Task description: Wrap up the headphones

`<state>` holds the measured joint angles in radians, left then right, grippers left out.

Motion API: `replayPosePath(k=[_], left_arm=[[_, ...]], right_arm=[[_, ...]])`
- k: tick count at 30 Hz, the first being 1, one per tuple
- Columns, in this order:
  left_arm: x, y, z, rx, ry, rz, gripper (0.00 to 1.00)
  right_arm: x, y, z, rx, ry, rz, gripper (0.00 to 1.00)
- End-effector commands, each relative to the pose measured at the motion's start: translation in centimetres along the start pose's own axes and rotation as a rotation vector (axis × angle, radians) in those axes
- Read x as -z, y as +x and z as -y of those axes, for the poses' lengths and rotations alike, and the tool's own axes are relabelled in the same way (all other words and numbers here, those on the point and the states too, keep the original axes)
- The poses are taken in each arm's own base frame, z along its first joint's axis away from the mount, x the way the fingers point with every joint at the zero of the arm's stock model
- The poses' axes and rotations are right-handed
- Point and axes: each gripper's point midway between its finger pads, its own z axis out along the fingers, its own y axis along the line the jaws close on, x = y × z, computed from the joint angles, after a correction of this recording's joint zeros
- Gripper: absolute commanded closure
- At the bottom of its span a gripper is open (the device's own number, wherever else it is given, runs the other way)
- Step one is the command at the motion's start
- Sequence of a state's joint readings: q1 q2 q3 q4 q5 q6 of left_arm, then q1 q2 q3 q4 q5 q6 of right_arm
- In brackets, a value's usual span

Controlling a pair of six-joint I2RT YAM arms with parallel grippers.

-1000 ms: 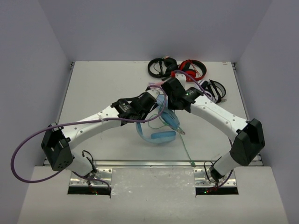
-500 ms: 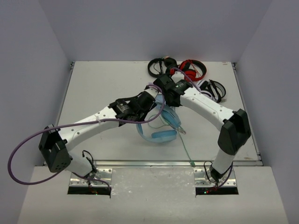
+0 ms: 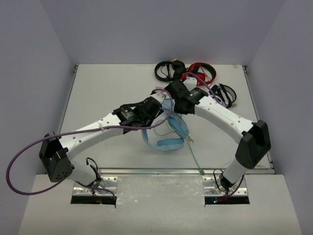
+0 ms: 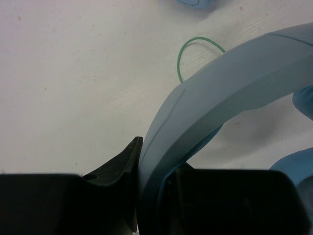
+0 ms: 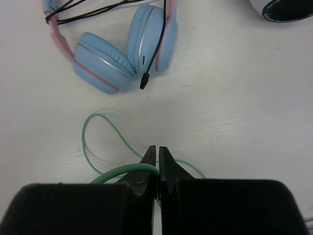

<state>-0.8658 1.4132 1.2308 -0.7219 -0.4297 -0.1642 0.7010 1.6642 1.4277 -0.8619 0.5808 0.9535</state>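
White table (image 3: pixel 98 93), headphones (image 3: pixel 166 143) central, cable (image 3: pixel 195 157) reaching near front edge

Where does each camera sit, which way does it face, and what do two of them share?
Top external: above and behind the bases, looking down on the table; left arm and right arm show whole.
Left wrist: on the left wrist, facing down at the table; left end effector shut on the headphones.
Right wrist: on the right wrist, facing down; right end effector shut on the green cable, pink-and-blue headphones beyond.
Shared: both wrist views show the green cable.
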Motion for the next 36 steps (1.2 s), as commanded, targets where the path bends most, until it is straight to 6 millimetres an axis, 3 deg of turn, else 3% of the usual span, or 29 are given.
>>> replayPosePath(k=[1, 6, 11, 20, 28, 36], left_arm=[[0.3, -5.1, 0.6, 0.123, -0.010, 0.149, 0.99], [-0.2, -5.3, 0.9, 0.122, -0.013, 0.136, 0.99], [0.3, -5.9, 1.2, 0.123, 0.012, 0.150, 0.99], [0.5, -5.8, 1.9, 0.124, 0.059, 0.153, 0.99], [2.1, -6.8, 2.0, 0.150, 0.109, 0.211, 0.99], [4.6, -8.0, 1.9, 0.171, 0.178, 0.302, 0.99]], right_arm=[[2.9, -1.3, -2.1, -0.062, -0.172, 0.044, 0.99], [3.9, -0.9, -3.2, -0.007, -0.224, 0.057, 0.99], [2.2, 0.2, -3.4, 0.030, -0.152, 0.031, 0.99], [1.6, -1.2, -2.7, 0.010, 0.029, 0.105, 0.99], [-0.1, -0.3, -0.8, 0.016, 0.202, 0.088, 0.99], [-1.1, 0.1, -2.2, 0.036, 0.140, 0.062, 0.99]])
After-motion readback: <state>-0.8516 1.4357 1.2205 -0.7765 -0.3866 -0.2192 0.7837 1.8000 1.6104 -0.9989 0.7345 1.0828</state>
